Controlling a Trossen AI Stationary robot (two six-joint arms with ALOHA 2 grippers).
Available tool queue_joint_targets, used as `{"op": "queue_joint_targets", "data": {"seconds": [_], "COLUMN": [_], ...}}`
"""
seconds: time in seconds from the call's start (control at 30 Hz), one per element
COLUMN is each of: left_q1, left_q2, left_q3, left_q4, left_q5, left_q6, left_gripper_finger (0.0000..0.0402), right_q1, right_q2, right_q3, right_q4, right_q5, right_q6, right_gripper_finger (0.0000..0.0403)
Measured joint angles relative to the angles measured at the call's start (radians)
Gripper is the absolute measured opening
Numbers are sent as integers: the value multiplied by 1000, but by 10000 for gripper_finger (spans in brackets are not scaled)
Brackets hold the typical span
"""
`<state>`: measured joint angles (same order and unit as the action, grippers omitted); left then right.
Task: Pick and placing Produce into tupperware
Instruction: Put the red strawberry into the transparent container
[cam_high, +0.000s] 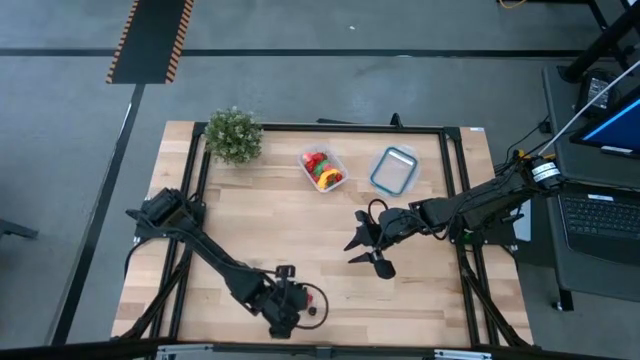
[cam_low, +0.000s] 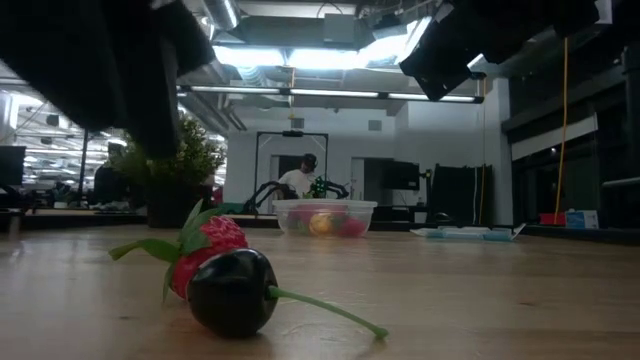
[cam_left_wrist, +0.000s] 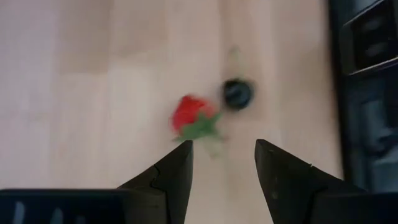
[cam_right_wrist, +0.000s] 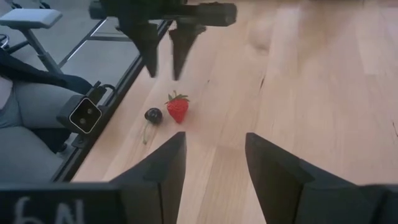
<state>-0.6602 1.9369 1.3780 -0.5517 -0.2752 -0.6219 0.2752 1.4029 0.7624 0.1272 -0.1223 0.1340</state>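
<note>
Loose on counter (cam_high: 400, 300): 1 strawberry (cam_right_wrist: 178, 108), 1 dark cherry (cam_right_wrist: 153, 115) w/ green stem. 1 clear tub (cam_high: 322, 168), several bits of toy produce inside, red, yellow, green; exact no. can't tell. 1 blue-rimmed lid (cam_high: 394, 170). 1 potted plant (cam_high: 234, 134). 2 arms, 1 tool each: left tool (cam_high: 290, 318), right tool (cam_high: 366, 244). 1 person (cam_low: 298, 178) in room beyond, approx. mid-background.

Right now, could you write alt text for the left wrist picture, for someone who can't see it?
A red strawberry with green leaves and a dark cherry lie on a pale wooden table. The left gripper hangs above them, open and empty.
</note>
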Motion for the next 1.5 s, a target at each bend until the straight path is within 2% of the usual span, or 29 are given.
{"op": "queue_joint_targets", "data": {"seconds": [0.2, 0.63, 1.33, 1.5], "left_q1": [32, 45, 71, 84], "left_q2": [23, 87, 116, 148], "left_q3": [27, 26, 28, 31], "left_q4": [-54, -32, -8, -18], "left_q5": [0, 64, 81, 121], "left_q6": [-2, -40, -56, -48], "left_gripper_finger": [164, 164, 164, 148], "right_q1": [3, 3, 3, 3], "right_q2": [0, 0, 0, 0], "right_q3": [0, 0, 0, 0], "right_q4": [-20, -57, -59, -63], "right_q5": [0, 0, 0, 0], "right_q6": [20, 20, 20, 20], "right_gripper_finger": [167, 167, 167, 167]}}
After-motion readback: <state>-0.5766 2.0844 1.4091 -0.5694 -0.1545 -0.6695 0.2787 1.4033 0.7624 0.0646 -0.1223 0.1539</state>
